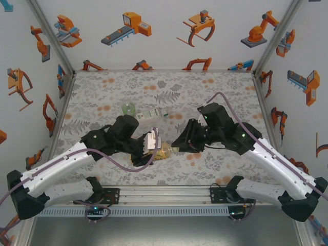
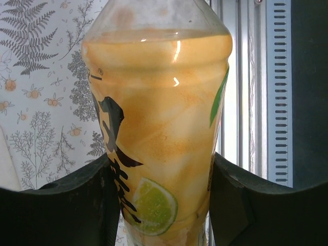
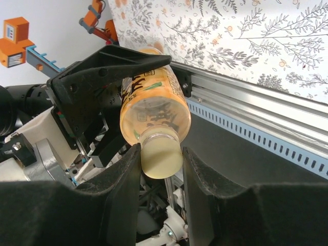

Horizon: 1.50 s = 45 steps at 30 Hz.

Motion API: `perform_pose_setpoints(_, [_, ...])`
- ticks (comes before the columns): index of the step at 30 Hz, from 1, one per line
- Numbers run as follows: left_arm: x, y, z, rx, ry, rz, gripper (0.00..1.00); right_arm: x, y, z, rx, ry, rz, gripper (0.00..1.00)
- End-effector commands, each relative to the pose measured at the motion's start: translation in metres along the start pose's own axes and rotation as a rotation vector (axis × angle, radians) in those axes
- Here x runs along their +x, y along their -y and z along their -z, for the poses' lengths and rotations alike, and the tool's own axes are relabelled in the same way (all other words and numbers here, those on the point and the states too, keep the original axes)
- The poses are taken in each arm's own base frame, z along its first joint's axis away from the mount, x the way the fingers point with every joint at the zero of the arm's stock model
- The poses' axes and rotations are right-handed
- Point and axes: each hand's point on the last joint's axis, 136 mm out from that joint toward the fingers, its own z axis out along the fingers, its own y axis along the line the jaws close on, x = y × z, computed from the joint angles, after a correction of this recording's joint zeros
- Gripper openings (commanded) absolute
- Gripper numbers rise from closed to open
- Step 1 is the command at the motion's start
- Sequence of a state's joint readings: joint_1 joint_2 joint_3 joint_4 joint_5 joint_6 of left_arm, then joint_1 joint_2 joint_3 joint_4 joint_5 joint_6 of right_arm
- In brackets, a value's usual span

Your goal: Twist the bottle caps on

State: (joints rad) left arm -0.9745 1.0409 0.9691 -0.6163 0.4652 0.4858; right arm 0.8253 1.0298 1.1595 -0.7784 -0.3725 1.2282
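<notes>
Right gripper [image 3: 160, 159], low centre of its wrist view, is closed narrowly on the pale cap [image 3: 162, 165] at the neck of the amber bottle [image 3: 154, 110]. Left gripper [image 2: 163, 200] clamps that bottle's body. Beyond, upper centre of the top view, the clear bottle [image 1: 154, 117] and green bottle [image 1: 128, 108] lie on the table [image 1: 215, 169].
</notes>
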Motion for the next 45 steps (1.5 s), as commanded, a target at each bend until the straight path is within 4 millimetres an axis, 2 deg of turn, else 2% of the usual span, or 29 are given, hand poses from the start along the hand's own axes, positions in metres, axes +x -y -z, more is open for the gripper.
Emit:
perform_pose_setpoints(1, [-0.049,0.002,0.014,0.018,0.161,-0.117,0.00,0.004,0.003,-0.004,0.034,-0.027,0.039,0.10])
perform_pose_setpoints(5, [-0.051,0.003,0.014,0.021,0.174,-0.116,0.00,0.003,-0.001,-0.003,0.019,-0.022,0.046,0.23])
perform_pose_setpoints(11, [-0.047,0.003,0.011,0.018,0.176,-0.112,0.00,-0.003,-0.004,0.014,0.040,0.032,0.101,0.40])
perform_pose_setpoints(24, [-0.047,0.004,0.014,0.012,0.183,-0.111,0.00,-0.008,-0.013,0.030,0.015,0.097,0.143,0.55])
perform_pose_setpoints(32, [-0.048,0.004,0.015,0.010,0.191,-0.109,0.00,-0.016,-0.039,0.052,-0.079,0.188,0.271,0.65])
perform_pose_setpoints(36, [-0.050,0.005,0.017,0.009,0.198,-0.109,0.00,-0.019,-0.053,0.068,-0.118,0.247,0.406,0.66])
perform_pose_setpoints(40, [-0.052,0.006,0.019,0.010,0.206,-0.110,0.00,-0.018,-0.066,0.086,-0.181,0.330,0.622,0.62])
perform_pose_setpoints(43, [-0.052,0.008,0.021,0.011,0.212,-0.111,0.00,-0.008,-0.077,0.098,-0.274,0.393,0.863,0.59])
perform_pose_setpoints(45, [-0.053,0.008,0.022,0.011,0.214,-0.109,0.00,0.009,-0.086,0.105,-0.361,0.406,1.055,0.58])
